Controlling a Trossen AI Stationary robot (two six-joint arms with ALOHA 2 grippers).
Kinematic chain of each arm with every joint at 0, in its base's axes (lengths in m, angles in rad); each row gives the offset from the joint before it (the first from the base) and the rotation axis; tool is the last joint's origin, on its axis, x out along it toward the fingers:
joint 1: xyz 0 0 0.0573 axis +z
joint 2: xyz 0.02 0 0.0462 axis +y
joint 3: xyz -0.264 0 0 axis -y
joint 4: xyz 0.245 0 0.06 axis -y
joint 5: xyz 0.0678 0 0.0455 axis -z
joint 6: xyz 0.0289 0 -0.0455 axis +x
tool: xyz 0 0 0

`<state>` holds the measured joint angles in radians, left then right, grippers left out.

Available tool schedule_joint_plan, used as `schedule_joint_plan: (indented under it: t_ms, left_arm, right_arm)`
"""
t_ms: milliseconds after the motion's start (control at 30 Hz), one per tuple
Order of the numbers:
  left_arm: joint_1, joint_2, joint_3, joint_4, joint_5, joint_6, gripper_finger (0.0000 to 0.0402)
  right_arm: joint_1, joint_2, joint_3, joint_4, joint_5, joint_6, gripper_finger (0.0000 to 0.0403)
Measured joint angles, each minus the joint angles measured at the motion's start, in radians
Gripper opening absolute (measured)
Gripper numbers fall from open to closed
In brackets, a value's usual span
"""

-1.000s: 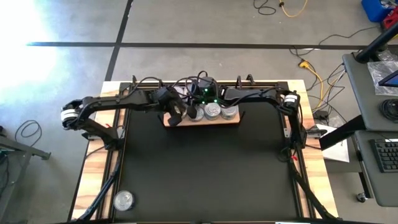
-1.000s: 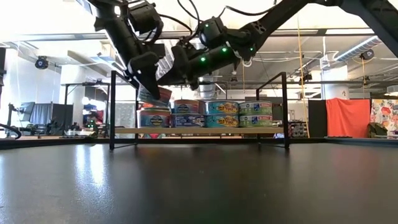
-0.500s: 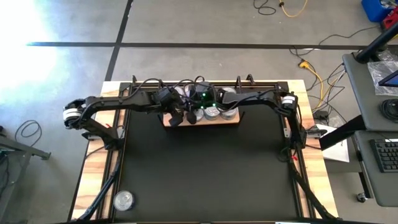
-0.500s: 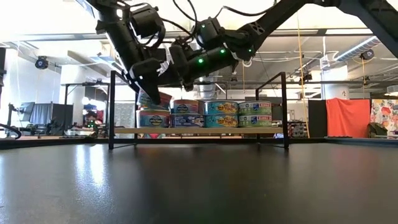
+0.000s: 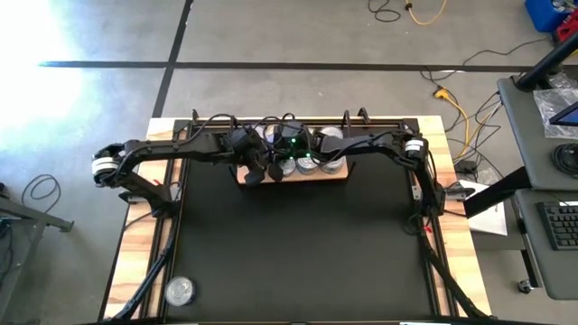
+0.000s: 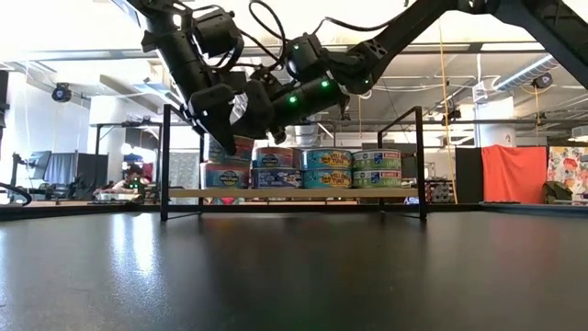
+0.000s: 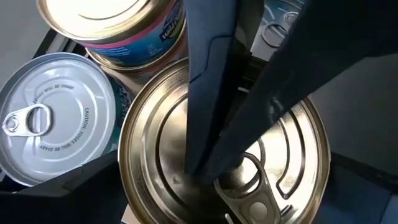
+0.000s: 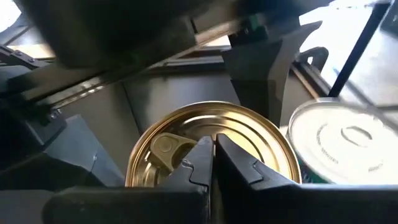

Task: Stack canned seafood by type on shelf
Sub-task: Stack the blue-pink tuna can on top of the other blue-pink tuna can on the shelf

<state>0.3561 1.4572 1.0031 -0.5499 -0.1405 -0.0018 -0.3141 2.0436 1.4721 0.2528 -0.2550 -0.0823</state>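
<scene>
Tins of canned seafood [image 6: 317, 168] are stacked in two layers on the shelf [image 6: 294, 193], a light-wood board with black wire posts standing at the far edge of the black surface [image 5: 298, 244]. Both arms are gathered over the shelf's left end. The left claw [image 6: 220, 124] is spread wide around a gold-lidded tin [image 7: 227, 168] that sits on top of the leftmost stack; whether its fingers [image 7: 68, 186] actually touch the tin's sides cannot be told. The right claw [image 8: 213, 155] is clenched shut, holding nothing — its tips are pressed down onto the lid of that same gold tin, near the pull tab [image 8: 165, 146], as both wrist views show. Just beside the gold tin a silver-lidded tin [image 7: 53, 118] is seen in the left wrist view, and another gold-lidded one with a pink and blue label [image 7: 134, 28] stands upright beyond it. In the low view, labelled tins — blue, green and red — fill the rest of the shelf to the right. One lone silver-lidded tin [image 5: 180, 290] is left on the black surface's near left corner, well apart from the shelf.
</scene>
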Motion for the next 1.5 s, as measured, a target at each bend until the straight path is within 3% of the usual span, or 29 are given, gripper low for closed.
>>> schedule_joint_plan:
  t_ms: [233,700,1500]
  left_arm:
    - [0.0,0.001,0.002,-0.021,0.003,0.0,0.04]
    - [0.005,0.003,0.071,-0.117,-0.039,0.038,0.04]
    - [0.009,0.023,0.076,-0.144,-0.097,0.011,0.04]
  right_arm:
    - [0.004,0.007,0.004,-0.075,0.058,0.029,0.0012]
    - [0.009,0.0,-0.004,-0.01,0.079,0.032,0.0012]
    - [0.009,0.043,-0.004,0.099,0.049,0.053,0.0012]
